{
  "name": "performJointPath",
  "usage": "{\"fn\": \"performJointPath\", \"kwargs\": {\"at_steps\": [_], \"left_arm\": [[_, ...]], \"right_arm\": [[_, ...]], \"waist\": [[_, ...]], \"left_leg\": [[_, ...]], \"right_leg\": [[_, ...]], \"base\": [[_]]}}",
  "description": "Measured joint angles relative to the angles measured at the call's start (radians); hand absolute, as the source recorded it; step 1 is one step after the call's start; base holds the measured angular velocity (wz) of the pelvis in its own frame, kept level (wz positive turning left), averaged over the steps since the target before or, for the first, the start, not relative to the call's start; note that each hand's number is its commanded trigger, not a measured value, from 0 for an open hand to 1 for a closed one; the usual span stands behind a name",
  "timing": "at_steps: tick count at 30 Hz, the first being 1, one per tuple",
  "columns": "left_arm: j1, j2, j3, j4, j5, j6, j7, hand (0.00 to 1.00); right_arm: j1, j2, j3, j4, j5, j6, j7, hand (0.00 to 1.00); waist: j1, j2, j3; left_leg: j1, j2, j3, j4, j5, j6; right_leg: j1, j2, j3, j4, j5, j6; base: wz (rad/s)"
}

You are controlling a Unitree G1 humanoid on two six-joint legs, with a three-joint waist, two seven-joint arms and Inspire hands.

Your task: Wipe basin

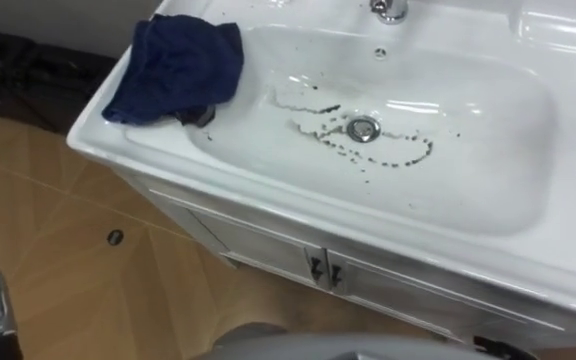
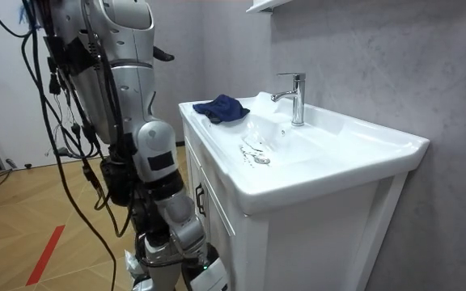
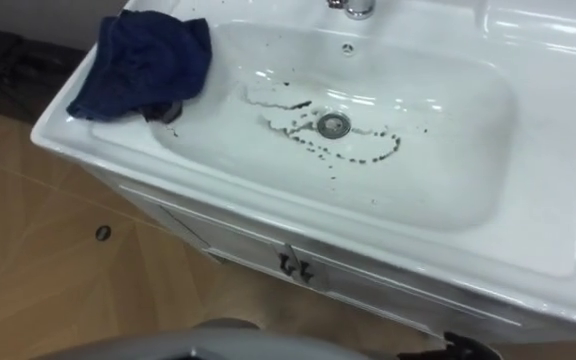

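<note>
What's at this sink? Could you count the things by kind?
Blue cloth: 1
Basin: 1
Tap: 1
Drain: 1
Cabinet door handles: 2
Total: 6

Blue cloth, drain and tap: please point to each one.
blue cloth (image 1: 173, 65), left eye view, middle of the folds.
drain (image 1: 364, 128), left eye view, its metal centre.
tap (image 2: 298, 99), room view, its upright body.

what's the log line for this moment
basin: dark specks around drain | blue cloth: bunched on left rim | wiping: not yet done
</note>
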Motion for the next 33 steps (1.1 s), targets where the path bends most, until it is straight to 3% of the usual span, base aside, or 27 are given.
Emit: {"fn": "performJointPath", "kwargs": {"at_steps": [7,9,15,17,20,26,33], "left_arm": [[0.000,0.000,-0.066,0.023,0.001,0.001,-0.028,0.00],[-0.001,0.000,-0.086,0.032,0.001,0.002,-0.045,0.00],[-0.014,-0.001,-0.170,0.098,0.001,0.012,-0.101,0.00],[-0.015,-0.001,-0.194,0.130,0.002,0.024,-0.118,0.00],[-0.017,-0.002,-0.209,0.156,0.002,0.041,-0.136,0.00],[-0.053,-0.003,-0.213,0.247,0.035,0.054,-0.148,0.00],[-0.074,-0.008,-0.236,0.291,0.036,0.074,-0.149,0.00]], "right_arm": [[0.003,0.006,-0.001,0.002,-0.002,0.013,0.008,0.00],[0.006,0.006,-0.001,0.010,-0.011,0.015,0.010,0.00],[0.027,0.007,0.011,0.017,-0.053,0.057,0.014,0.00],[0.035,0.010,0.015,0.015,-0.083,0.073,0.014,0.00],[0.046,0.013,0.017,0.015,-0.082,0.099,0.014,0.00],[0.051,0.031,0.017,0.013,-0.148,0.145,0.029,0.00],[0.042,0.042,0.017,0.012,-0.157,0.158,0.036,0.00]], "waist": [[-0.045,-0.015,-0.0006],[-0.064,-0.023,0.0027],[-0.075,-0.024,0.0007],[-0.093,-0.026,0.0030],[-0.100,-0.025,0.0039],[-0.125,-0.023,0.0006],[-0.133,-0.027,-0.0070]], "left_leg": [[0.030,0.009,0.036,-0.017,0.002,-0.001],[0.040,0.009,0.038,-0.016,0.002,-0.001],[0.052,0.013,0.062,-0.015,0.002,0.000],[0.052,0.014,0.060,-0.022,0.002,0.000],[0.055,0.022,0.075,-0.025,0.002,0.000],[0.058,0.028,0.095,-0.026,0.006,-0.001],[0.060,0.033,0.113,-0.029,0.006,-0.001]], "right_leg": [[0.006,0.000,0.028,0.001,0.000,0.000],[0.017,0.000,0.029,0.002,0.000,0.000],[0.019,0.000,0.081,0.003,0.000,0.000],[0.016,0.002,0.093,0.008,0.000,-0.001],[0.009,0.005,0.132,0.020,0.001,-0.001],[-0.003,0.009,0.141,0.025,0.004,-0.007],[-0.019,0.011,0.161,0.037,0.005,-0.009]], "base": [[-0.15],[0.02],[-0.14],[-0.09],[-0.18],[-0.11],[-0.09]]}}
